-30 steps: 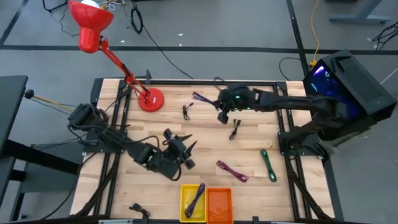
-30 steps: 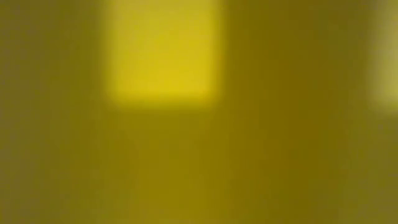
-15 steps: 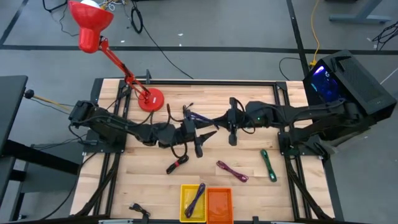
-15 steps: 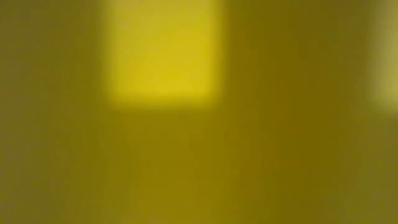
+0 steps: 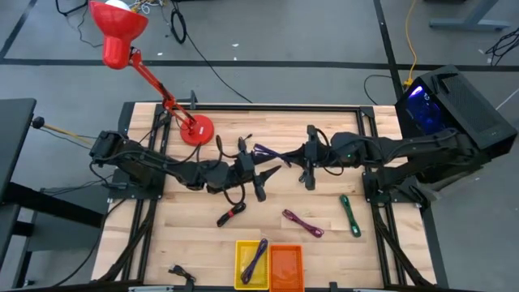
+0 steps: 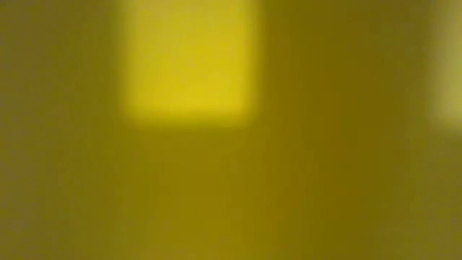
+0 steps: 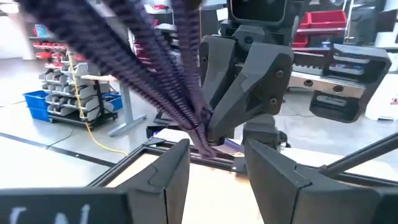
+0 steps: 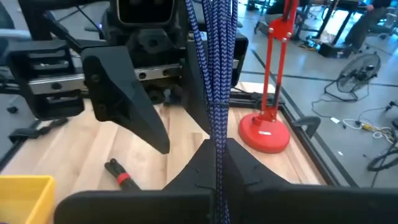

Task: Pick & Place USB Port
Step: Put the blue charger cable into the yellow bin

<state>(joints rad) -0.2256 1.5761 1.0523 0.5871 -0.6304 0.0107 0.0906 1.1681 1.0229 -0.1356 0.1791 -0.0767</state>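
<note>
The two arms meet over the middle of the wooden table [image 5: 186,243]. The right hand [image 5: 309,166] is closed tight on a purple braided cable [image 5: 266,153], which it holds up in the air; in the right wrist view the cable [image 8: 217,68] runs straight up from between its two fingers. The left hand [image 5: 261,174] is right beside it with its fingers spread open, not squeezing the cable. A black and red USB plug [image 5: 230,215] lies on the table near the left hand. Another purple cable [image 5: 302,222] and a green cable [image 5: 349,215] lie apart on the right side. At the front edge sit a yellow bin [image 5: 242,251] with a purple cable inside and an orange bin [image 5: 285,266] touching it. A red lamp [image 5: 197,130] stands at the back. The low view shows only a yellow blur.
</note>
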